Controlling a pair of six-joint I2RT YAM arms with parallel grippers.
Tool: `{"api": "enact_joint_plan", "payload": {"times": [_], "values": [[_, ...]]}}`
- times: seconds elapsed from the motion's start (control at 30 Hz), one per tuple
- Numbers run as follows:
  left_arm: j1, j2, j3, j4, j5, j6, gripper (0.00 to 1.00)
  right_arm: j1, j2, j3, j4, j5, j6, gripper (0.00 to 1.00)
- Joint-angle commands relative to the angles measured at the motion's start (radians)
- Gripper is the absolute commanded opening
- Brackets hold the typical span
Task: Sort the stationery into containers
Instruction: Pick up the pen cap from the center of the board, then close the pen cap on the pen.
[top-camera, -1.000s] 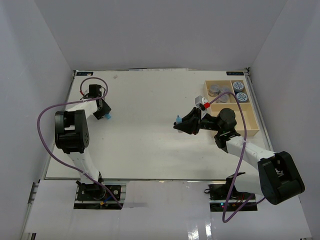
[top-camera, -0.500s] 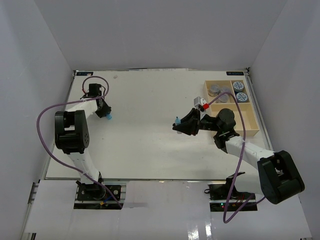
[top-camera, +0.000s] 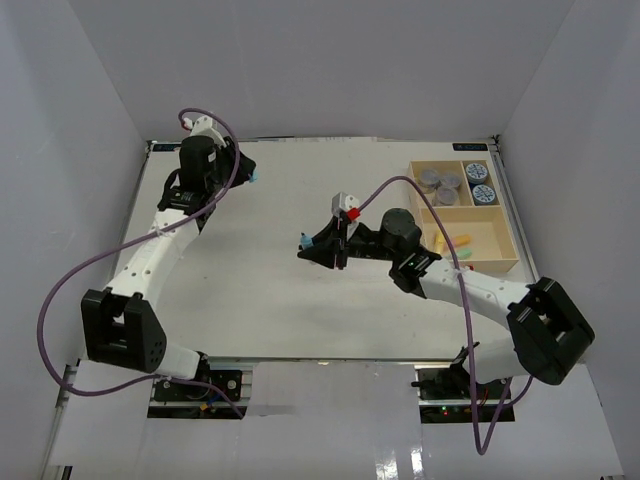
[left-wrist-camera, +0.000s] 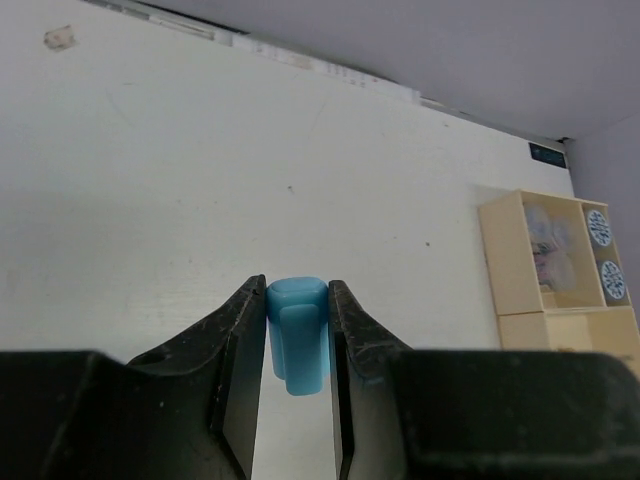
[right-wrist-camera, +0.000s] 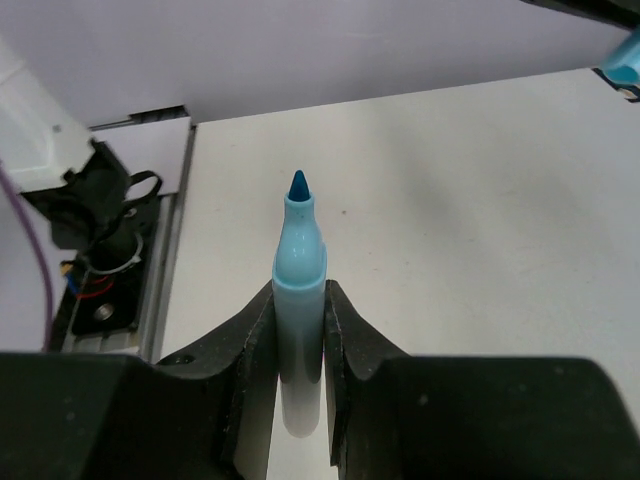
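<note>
I see the wooden tray (top-camera: 505, 262) at the table's (top-camera: 270, 300) right edge, rolls (top-camera: 438, 183) in its far sections. My right gripper (right-wrist-camera: 298, 345), left of the tray, clamps an uncapped blue marker (right-wrist-camera: 299, 300). Farther left, my left gripper (left-wrist-camera: 298, 335) pinches what looks like a blue cap (left-wrist-camera: 299, 335).
</note>
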Motion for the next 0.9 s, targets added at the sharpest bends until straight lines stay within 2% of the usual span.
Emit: {"api": "enact_joint_plan", "payload": {"times": [0.0, 0.13, 0.4, 0.63, 0.87], "values": [[-0.038, -0.081, -0.023, 0.049, -0.010, 0.033, 0.19, 0.039, 0.052, 0.087, -0.021, 0.239, -0.044, 0.08], [-0.047, -0.162, -0.088, 0.124, 0.031, 0.022, 0.18, 0.070, 0.129, 0.150, -0.015, 0.377, -0.040, 0.08], [-0.055, -0.290, -0.221, 0.269, 0.061, 0.028, 0.18, 0.117, 0.314, 0.320, -0.004, 0.513, 0.033, 0.08], [-0.056, -0.322, -0.287, 0.378, 0.103, 0.050, 0.18, 0.121, 0.420, 0.442, -0.007, 0.542, 0.051, 0.08], [-0.067, -0.322, -0.316, 0.422, 0.140, 0.033, 0.17, 0.122, 0.454, 0.497, -0.019, 0.559, 0.060, 0.08]]}}
